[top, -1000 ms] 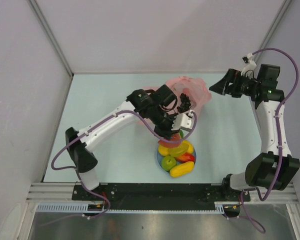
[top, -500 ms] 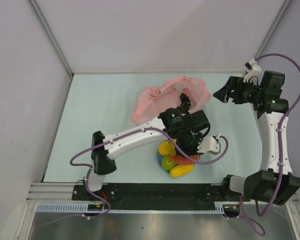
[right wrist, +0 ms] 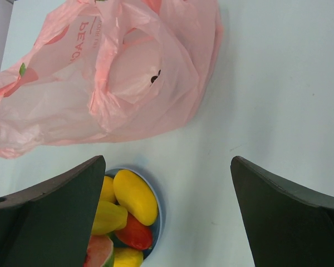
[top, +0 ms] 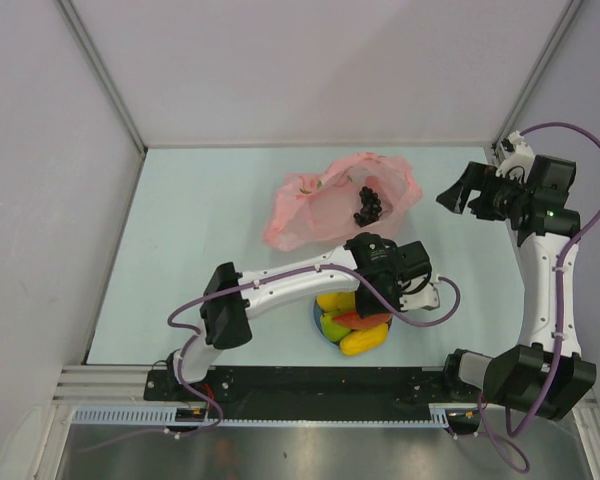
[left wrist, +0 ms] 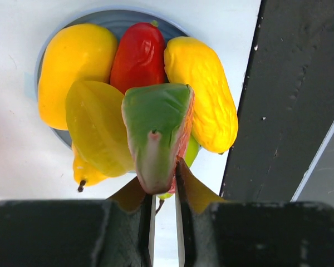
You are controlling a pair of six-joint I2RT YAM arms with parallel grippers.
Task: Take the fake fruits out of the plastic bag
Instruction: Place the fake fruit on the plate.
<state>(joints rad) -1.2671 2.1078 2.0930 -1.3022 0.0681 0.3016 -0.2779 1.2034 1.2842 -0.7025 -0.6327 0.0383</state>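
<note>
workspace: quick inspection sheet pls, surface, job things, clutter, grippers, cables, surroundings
surface: pale table, carrying the bag and plate
job's things: pink plastic bag lies crumpled at far centre, dark grape bunch at its right part; fake fruits piled on the blue plate; watermelon slice held over them
clutter: nothing seen
grippers: left gripper shut on the watermelon slice; right gripper open, holding nothing
cables: purple cable loops beside the plate; another runs along the right arm
surroundings: pale walls on three sides; black rail at the near edge
</note>
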